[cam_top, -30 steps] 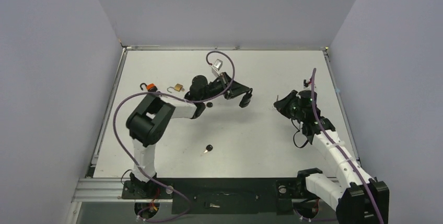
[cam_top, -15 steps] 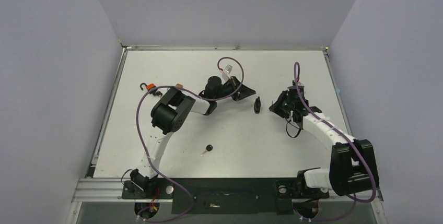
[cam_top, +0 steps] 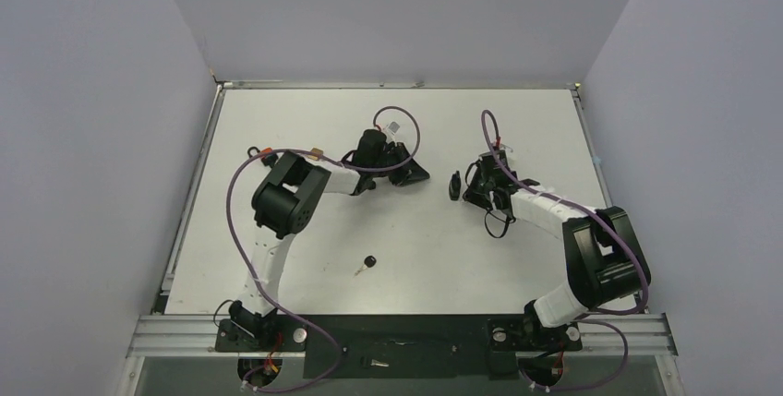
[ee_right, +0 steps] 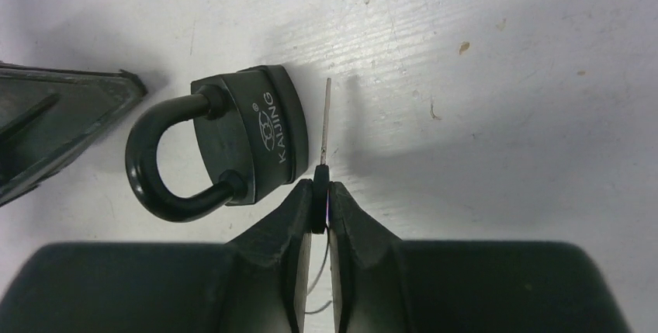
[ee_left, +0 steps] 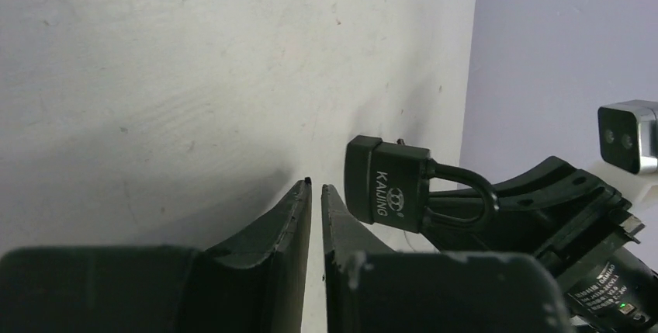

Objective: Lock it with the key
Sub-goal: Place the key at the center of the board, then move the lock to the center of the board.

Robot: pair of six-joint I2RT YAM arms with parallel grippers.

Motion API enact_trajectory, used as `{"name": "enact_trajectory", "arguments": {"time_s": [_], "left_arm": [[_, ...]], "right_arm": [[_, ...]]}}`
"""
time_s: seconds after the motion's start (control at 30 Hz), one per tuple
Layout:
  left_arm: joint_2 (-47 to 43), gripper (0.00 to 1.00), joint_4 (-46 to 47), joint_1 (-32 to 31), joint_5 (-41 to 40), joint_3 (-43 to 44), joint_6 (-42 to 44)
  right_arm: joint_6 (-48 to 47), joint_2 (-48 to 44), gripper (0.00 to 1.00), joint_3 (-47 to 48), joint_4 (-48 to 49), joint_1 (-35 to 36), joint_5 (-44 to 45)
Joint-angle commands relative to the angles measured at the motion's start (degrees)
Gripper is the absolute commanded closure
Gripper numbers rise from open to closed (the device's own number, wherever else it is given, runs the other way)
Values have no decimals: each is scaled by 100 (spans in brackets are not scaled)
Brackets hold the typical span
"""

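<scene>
A black padlock (ee_right: 248,135) stands on edge on the white table, its shackle seated in the body; it also shows in the overhead view (cam_top: 454,186) and the left wrist view (ee_left: 388,185). My right gripper (ee_right: 320,185) is shut on the black head of a key (ee_right: 325,119), whose thin blade points past the padlock's base, just beside it. My left gripper (ee_left: 314,187) is shut with nothing between its fingers, a short way left of the padlock. From above, the left gripper (cam_top: 423,174) and the right gripper (cam_top: 467,189) flank the padlock.
A second black-headed key (cam_top: 367,263) lies on the table toward the near side. An orange padlock (cam_top: 266,150) and a small brass padlock (cam_top: 316,150) sit at the back left, behind the left arm. Purple cables loop over both arms.
The left gripper set down the black padlock and drew back left. The padlock now rests on the table. The right arm swung left, bringing the key beside it.
</scene>
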Motion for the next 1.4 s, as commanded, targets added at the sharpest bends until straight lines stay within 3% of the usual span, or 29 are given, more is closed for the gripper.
{"name": "enact_trajectory", "arguments": {"time_s": [0.0,0.17,0.33,0.47,0.63,0.77,0.9,1.0,1.1,1.37], "left_arm": [[-984,89,-675,27,-209,159,790],[-1459,74,-1195,32,-385,164,1135],[-2269,64,-1567,108,-635,-236,1400],[-3163,60,-2034,299,-931,-713,1534],[-4266,56,-3459,689,-1930,-1048,1847],[-4862,54,-4022,1415,-2519,-1272,1811],[-5085,51,-4116,2212,-2641,-1596,1627],[-4755,50,-4243,2698,-3140,-1335,1864],[-3625,50,-4705,2787,-3603,-361,2072],[-1593,50,-5472,2479,-4157,1363,2391]], "right_arm": [[-122,-74,85,270,68,82,653],[-134,-292,55,217,-40,85,738],[-176,-784,37,232,-434,187,998],[-257,-1375,33,589,-1130,620,1553],[-119,-1513,33,1032,-1680,2171,2270],[-91,-1047,33,1519,-1496,3047,2351],[-462,-29,33,2610,-1191,3396,1977],[-705,893,34,3351,-1229,3459,1735],[-780,1406,34,3930,-1305,3458,1692],[-890,1464,34,3992,-1355,3305,1608]]}}
